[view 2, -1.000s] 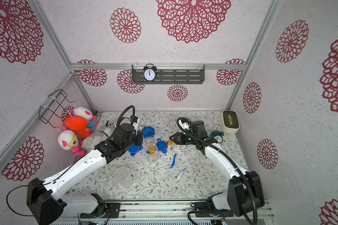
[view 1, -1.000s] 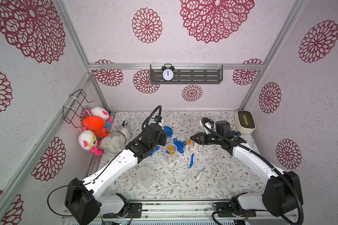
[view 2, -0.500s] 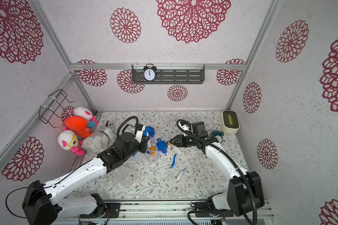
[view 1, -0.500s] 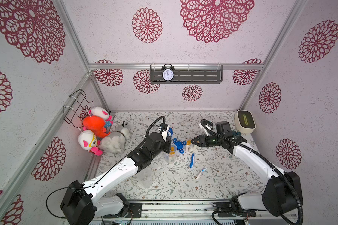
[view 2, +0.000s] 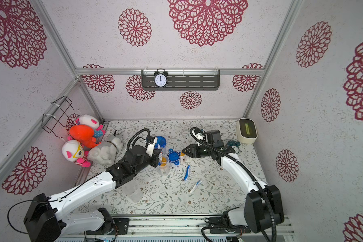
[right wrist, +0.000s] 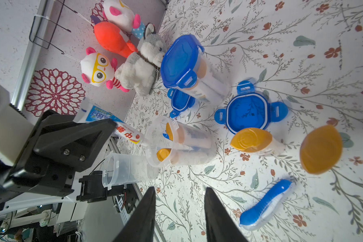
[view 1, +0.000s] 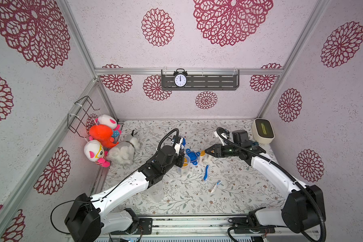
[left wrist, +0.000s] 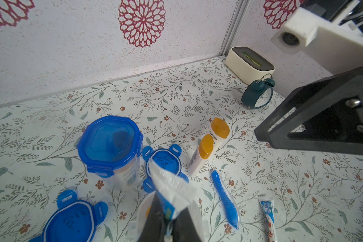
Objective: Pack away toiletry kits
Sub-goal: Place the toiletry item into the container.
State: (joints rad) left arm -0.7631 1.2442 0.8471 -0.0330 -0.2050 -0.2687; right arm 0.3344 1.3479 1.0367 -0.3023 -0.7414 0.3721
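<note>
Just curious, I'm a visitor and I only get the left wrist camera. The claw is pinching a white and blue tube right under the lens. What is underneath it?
Observer: An open clear cup with two orange-capped bottles inside. The toothpaste tube points cap first at its rim.
Visitor: And the other arm, is it carrying something?
Observer: No. The right gripper is open, with nothing between its jaws.
Visitor: Any more cups I can't see?
Observer: One empty clear cup, beside the left arm.
</note>
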